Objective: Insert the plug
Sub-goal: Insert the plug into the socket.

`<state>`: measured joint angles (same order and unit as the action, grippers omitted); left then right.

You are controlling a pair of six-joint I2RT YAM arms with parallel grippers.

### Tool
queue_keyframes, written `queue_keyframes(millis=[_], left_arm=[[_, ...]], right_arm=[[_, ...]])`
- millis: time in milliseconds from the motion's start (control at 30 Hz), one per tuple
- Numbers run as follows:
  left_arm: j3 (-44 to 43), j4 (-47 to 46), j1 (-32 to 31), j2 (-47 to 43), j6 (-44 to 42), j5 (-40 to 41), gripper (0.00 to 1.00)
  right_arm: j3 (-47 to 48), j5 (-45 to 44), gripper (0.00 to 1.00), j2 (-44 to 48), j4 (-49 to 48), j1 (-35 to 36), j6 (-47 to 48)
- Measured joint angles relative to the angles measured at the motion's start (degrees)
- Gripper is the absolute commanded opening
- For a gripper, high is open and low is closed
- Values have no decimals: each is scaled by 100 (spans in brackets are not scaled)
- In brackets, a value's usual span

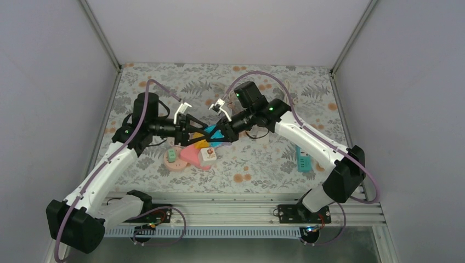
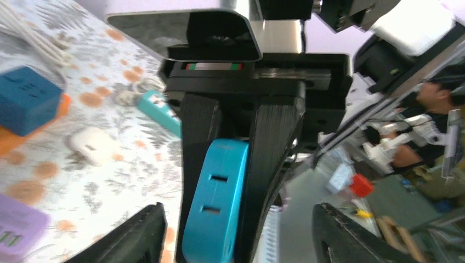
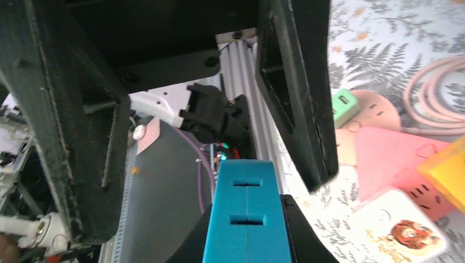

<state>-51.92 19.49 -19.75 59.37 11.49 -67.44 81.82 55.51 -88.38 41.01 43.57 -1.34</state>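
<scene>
A blue adapter block (image 3: 247, 219) with two slots on its face is held up over the table's middle. My right gripper (image 3: 249, 219) is shut on it, one black finger on each side. The left wrist view shows the same block (image 2: 216, 203) clamped between the right gripper's fingers (image 2: 271, 159). My left gripper (image 2: 238, 224) stands open, its fingertips wide apart either side of that grip and touching nothing. Seen from above, both grippers meet tip to tip at the block (image 1: 210, 130). No plug pins show on the block.
Under the grippers lie a pink block (image 1: 192, 155), a white cube with a picture (image 1: 208, 155), a yellow block (image 3: 447, 170) and a green piece on a peach disc (image 1: 171, 156). A teal power strip (image 1: 302, 160) lies right. A dark blue cube (image 2: 24, 98) and white cables (image 2: 33, 38) lie further off.
</scene>
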Motion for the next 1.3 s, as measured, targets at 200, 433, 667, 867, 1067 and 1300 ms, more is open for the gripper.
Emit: queue_keyframes(millis=[200,433,667,867,1067,1300], left_arm=[[-35,68,376,-9,487,1220,89],[363,28,614,-146,1049,2861,85],[949,101,614,59,1283,3550,75],[1174,116,610,505,1370,3794,67],[1189,24,509,846,1478,3941,65],[1193,-146,173,1169,1661,4096,61]], right_arm=[[-87,-442,3,-11,-264,-256,-461],[-310,-586,3,-684,-1058,-623,-1397],[39,-675,4,-2017,-1272,-691,-2146],[682,-848,4,-2621,-911,-691,-2284],[1154,-1051,4,-2830,-404,-691,-2315],[1283,-1200,4,-2900,146,-691,-2365]])
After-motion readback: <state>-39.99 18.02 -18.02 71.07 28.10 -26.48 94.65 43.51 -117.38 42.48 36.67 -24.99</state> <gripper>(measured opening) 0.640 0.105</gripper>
